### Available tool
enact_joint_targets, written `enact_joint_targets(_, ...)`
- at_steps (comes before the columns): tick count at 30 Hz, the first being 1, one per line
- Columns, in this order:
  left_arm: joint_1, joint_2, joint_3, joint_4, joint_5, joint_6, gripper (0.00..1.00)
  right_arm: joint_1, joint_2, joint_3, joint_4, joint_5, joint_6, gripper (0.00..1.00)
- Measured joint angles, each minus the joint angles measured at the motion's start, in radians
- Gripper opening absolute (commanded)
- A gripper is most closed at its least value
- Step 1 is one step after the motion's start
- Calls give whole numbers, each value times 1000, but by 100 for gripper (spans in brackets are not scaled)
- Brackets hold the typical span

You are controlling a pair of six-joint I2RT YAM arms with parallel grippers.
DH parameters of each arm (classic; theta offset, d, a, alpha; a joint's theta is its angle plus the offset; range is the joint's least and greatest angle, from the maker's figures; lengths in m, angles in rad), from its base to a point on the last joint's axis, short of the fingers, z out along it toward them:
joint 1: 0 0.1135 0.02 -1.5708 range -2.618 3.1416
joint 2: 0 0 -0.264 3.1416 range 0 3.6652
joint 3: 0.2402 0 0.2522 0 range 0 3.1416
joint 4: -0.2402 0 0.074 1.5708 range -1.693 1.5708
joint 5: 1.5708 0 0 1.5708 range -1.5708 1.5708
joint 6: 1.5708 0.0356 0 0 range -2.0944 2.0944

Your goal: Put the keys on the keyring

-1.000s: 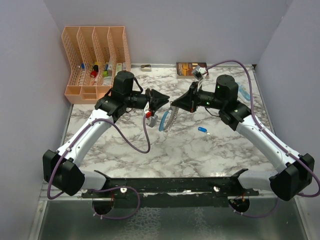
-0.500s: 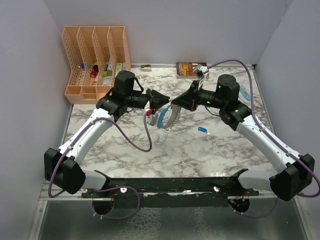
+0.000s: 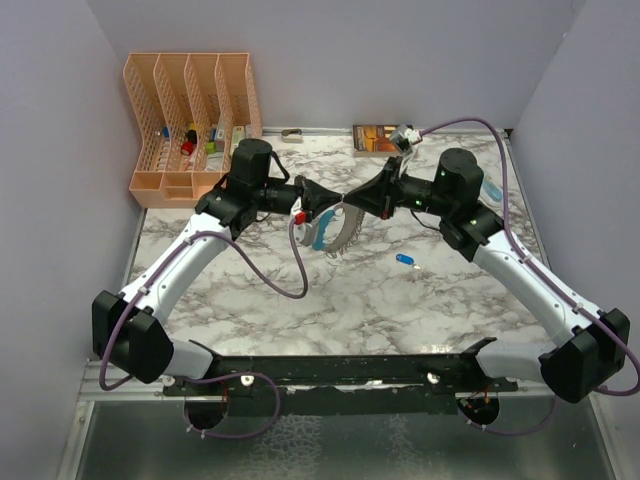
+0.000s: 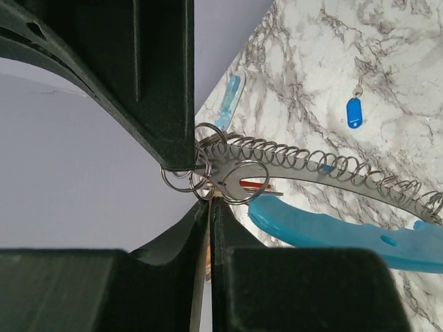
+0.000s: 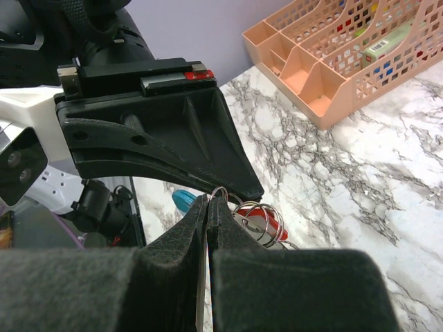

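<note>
Above the middle of the marble table, my two grippers meet tip to tip. My right gripper [image 3: 352, 206] [image 5: 208, 200] is shut on a ring of the keyring [image 3: 338, 234] [image 5: 243, 209]. The keyring's coil [image 4: 325, 166] and light-blue strap [image 3: 320, 234] [image 4: 346, 232] hang beneath. My left gripper [image 3: 328, 204] [image 4: 208, 202] is shut, with a thin strip of metal pinched between its fingers at the rings [image 4: 208, 176]. The red key's tag [image 3: 300, 215] [image 5: 268, 223] sits right at those rings. The dark blue key [image 3: 404, 260] [image 4: 354, 112] lies alone on the table to the right.
A peach file organiser [image 3: 190, 110] [image 5: 360, 62] stands at the back left. A brown box [image 3: 374, 138] lies at the back edge beside a small metal piece [image 3: 292, 135]. A pale-blue see-through object [image 3: 490, 187] lies behind the right arm.
The grippers have drawn closer until their tips touch. The keyring has stayed at about the same height and its strap has swung left. The left jaws have narrowed.
</note>
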State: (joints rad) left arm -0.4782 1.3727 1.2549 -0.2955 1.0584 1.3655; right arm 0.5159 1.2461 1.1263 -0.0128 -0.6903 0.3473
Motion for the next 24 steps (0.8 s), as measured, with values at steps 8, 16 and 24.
enact_joint_targets(8,-2,12,15,27,2,-45,0,0,-23,-35,58,20,1,1)
enact_joint_targets(16,-3,12,15,56,8,-100,0,0,-37,-63,119,65,2,1)
enact_joint_targets(24,-4,22,19,154,12,-234,0,0,-50,-91,202,116,14,1)
